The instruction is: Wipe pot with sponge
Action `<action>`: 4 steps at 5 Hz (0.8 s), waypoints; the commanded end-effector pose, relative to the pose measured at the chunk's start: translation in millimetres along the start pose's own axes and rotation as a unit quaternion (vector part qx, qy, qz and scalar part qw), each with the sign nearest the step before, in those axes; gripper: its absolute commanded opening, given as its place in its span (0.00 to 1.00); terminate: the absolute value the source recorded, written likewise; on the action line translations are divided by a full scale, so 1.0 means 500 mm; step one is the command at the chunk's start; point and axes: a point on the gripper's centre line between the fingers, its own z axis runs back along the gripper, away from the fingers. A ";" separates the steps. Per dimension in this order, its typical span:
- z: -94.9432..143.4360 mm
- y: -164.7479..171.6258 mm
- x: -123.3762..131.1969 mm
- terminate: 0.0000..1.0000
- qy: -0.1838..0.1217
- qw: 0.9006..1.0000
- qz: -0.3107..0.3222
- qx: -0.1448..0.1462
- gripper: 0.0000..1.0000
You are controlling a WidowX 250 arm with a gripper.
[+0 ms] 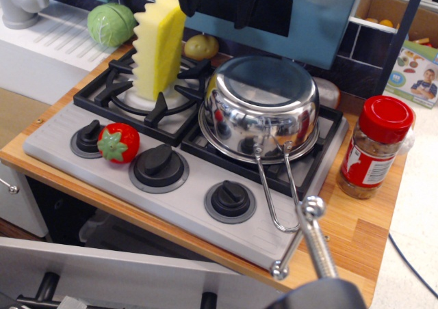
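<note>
The shiny steel pot (260,111) sits on the right burner of the toy stove (89,117). It seems to rest rim down, and its wire loop handle (277,193) points toward the front edge. The pale-yellow sponge (159,46) stands upright on the left burner, wavy side facing left, a short gap from the pot. My gripper (215,8) hangs at the top of the view, behind and above the gap between sponge and pot. Its dark fingers are spread and hold nothing. The left finger (185,0) is next to the sponge's top corner.
A red toy strawberry (118,142) lies between the stove knobs. A red-capped spice jar (373,148) stands right of the stove. A green cabbage (111,24) and a potato (201,46) lie behind it. A metal rod with a ball end (313,237) juts up at the front right.
</note>
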 end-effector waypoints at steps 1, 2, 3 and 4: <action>0.000 0.000 0.000 0.00 0.000 1.000 0.000 0.000 1.00; 0.069 0.029 -0.012 0.00 -0.002 0.999 -0.028 -0.028 1.00; 0.108 0.069 -0.018 0.00 -0.025 0.998 -0.031 -0.040 1.00; 0.105 0.116 -0.012 0.00 -0.036 0.998 -0.037 -0.022 1.00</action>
